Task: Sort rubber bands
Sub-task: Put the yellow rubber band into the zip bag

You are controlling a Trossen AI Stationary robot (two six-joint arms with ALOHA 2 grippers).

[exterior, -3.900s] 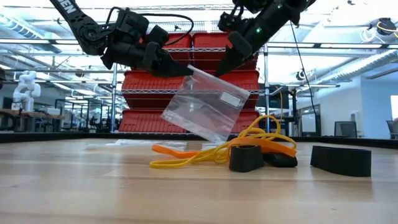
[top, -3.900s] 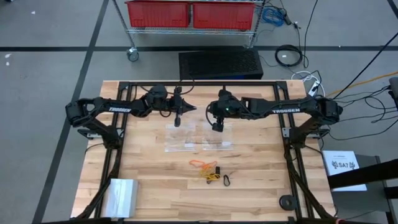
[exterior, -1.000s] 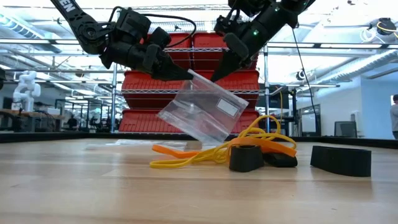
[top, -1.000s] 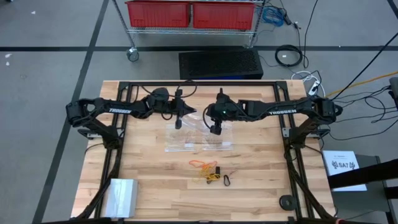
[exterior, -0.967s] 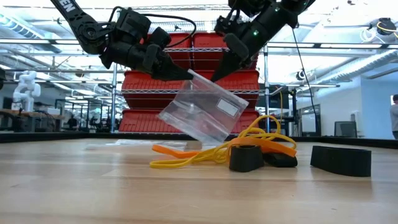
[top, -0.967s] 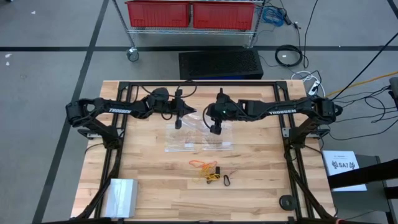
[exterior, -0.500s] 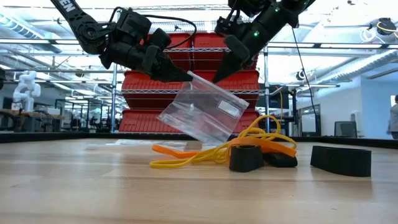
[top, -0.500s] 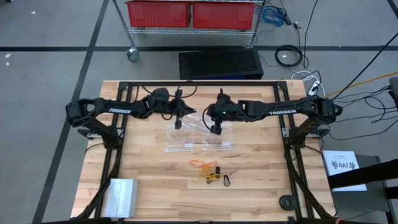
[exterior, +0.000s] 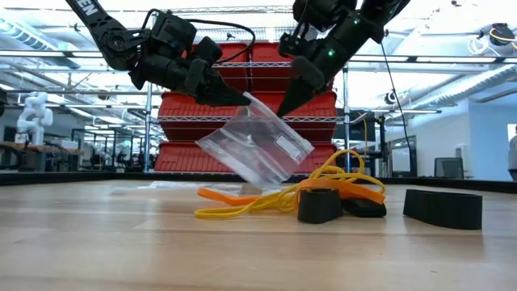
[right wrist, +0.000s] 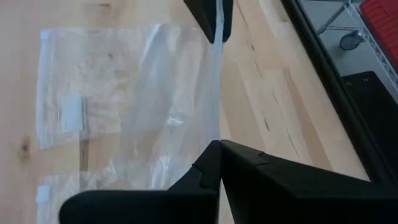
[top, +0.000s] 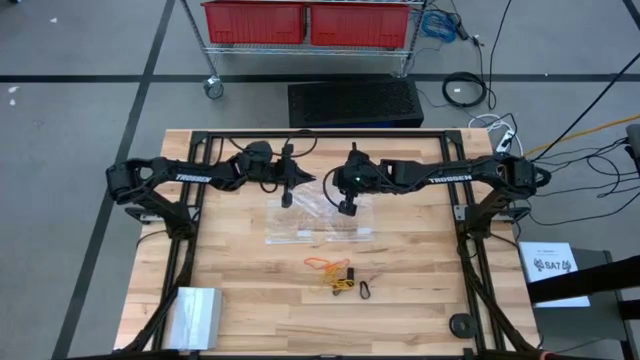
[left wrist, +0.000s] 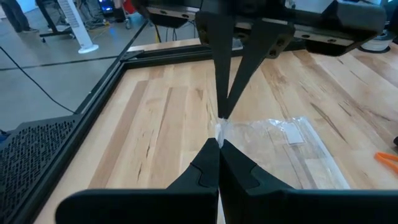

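A clear plastic bag [exterior: 254, 149] hangs above the table's far half, between my two grippers. My left gripper [exterior: 245, 98] is shut on one top corner. My right gripper [exterior: 284, 109] is shut on the same top edge a little farther along. The rubber bands [top: 335, 275], a small tangle of orange and yellow loops with black ones beside them [top: 365, 290], lie on the wood nearer the table's near edge. In the low view the rubber bands [exterior: 283, 198] sit in front of the hanging bag. No gripper touches them. My left gripper pinches the bag's top edge at its corner [left wrist: 219, 129] between its two fingers, slanting down from the table's left. The bag is lifted clear and hangs tilted below the fingers. My right gripper pinches the same top edge [right wrist: 218, 134] between its two fingers, slanting down from the table's right. The strip of edge [right wrist: 217, 81] runs straight between the two grippers.
More clear bags [top: 320, 228] lie flat on the wood under the grippers, one with a white label [right wrist: 71, 112]. A pale box sits at the near left corner and a black round object [top: 461, 325] near the right frame. Black frame rails border the table.
My right gripper has dipped slightly along the bag's top edge. The bag has turned in the air: its lower, free end has swung to the left in the low view. My left gripper has kept its hold and place.
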